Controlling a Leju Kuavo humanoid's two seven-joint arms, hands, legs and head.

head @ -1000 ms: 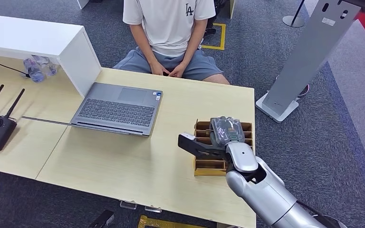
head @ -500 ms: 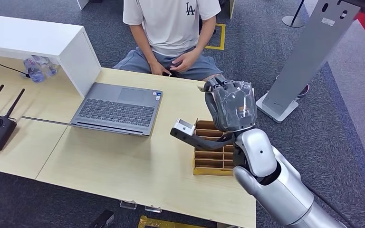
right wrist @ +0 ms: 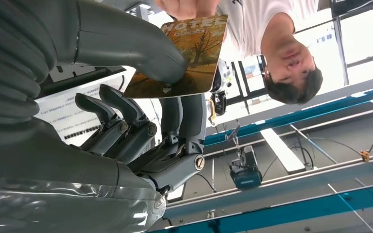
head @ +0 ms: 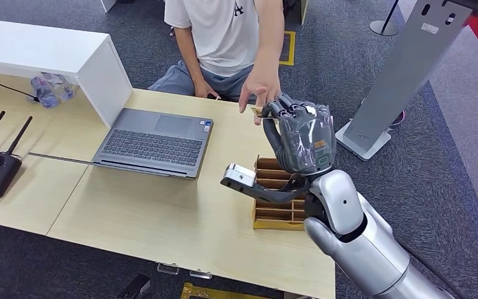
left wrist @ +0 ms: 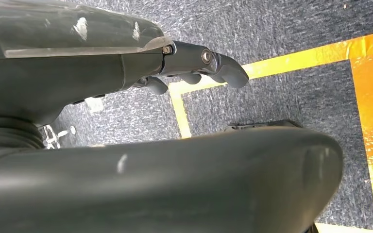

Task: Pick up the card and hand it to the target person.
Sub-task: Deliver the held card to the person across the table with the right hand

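- Above the far edge of the card rack (head: 278,212), on the person's side: handover step in hand; right hand (head: 300,138) raised off the table (head: 162,218) and presented toward the seated person (head: 224,37).
- Beyond the card rack, at the raised fingertips: card (right wrist: 182,58) pinched between thick grey thumb (right wrist: 126,43) and darker fingers (right wrist: 184,116); orange picture face with the word HOTEL legible in the right wrist view; small pale corner of the card barely visible in the head view.
- Beyond the card rack, meeting the card: person's hand (head: 260,87) reaching in, fingers touching or closing on the card's outer end; firmness of that hold not determinable.
- Right hand state: closed in a pinch on the card, remaining fingers curled close beside it.
- Judgement on progress: pick-up done, transfer at the point of exchange, release not yet made.
- Judgement on next move: easing of thumb and fingers only once the person's hold looks secure; arm kept steady meanwhile; a pull against a closed pinch likely to bend the card, an early release likely to drop it near the card rack.
- Well apart from the card rack, hanging over grey carpet with yellow floor tape (left wrist: 272,68): left hand (left wrist: 175,73), nothing seen in it; degree of opening not determinable.
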